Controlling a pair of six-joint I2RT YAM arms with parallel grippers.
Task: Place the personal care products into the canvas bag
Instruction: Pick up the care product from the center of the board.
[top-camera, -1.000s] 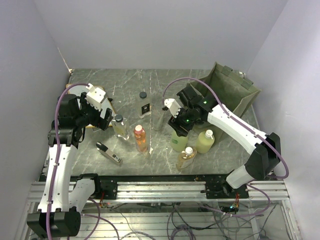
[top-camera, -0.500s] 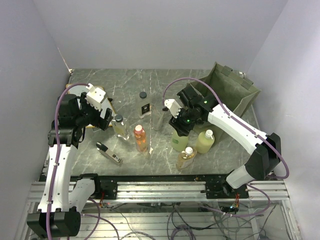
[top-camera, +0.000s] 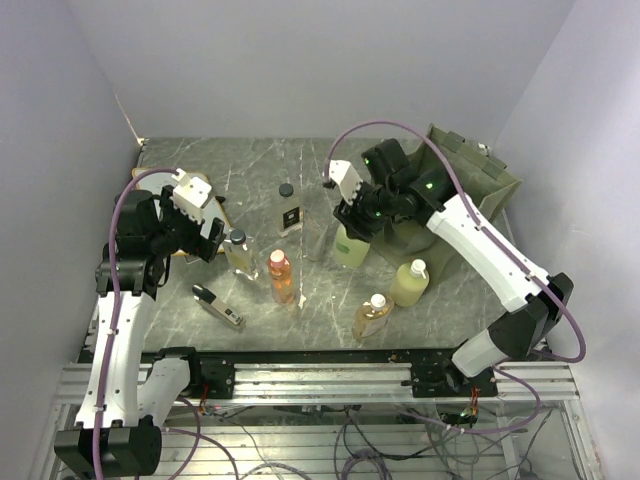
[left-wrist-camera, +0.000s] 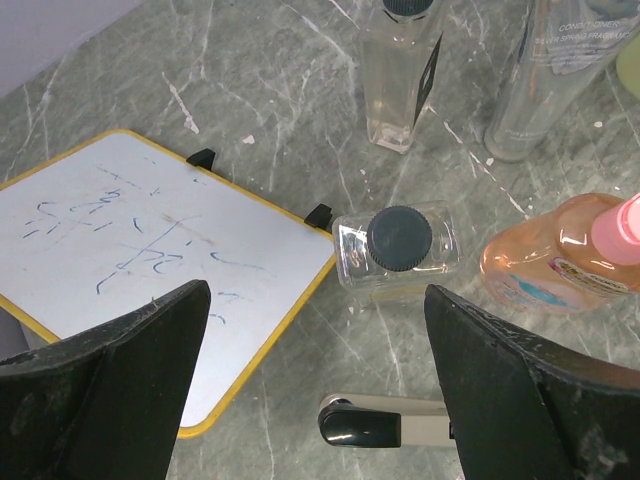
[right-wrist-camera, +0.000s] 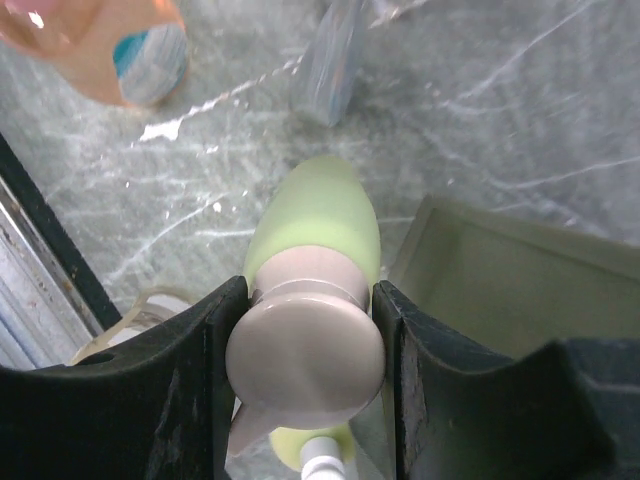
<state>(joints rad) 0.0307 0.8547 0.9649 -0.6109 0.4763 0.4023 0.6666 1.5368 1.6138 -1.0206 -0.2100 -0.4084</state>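
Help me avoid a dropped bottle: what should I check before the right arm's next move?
1. Right fingers clamped on the yellow-green bottle's pump cap: ok.
2. Bottle clear of the table: ok.
3. Bottle above the canvas bag's opening: not ok, it is beside the bag's wall, outside it.
4. Bag mouth open: ok.
5. Left fingers open, far off over the white board: ok.
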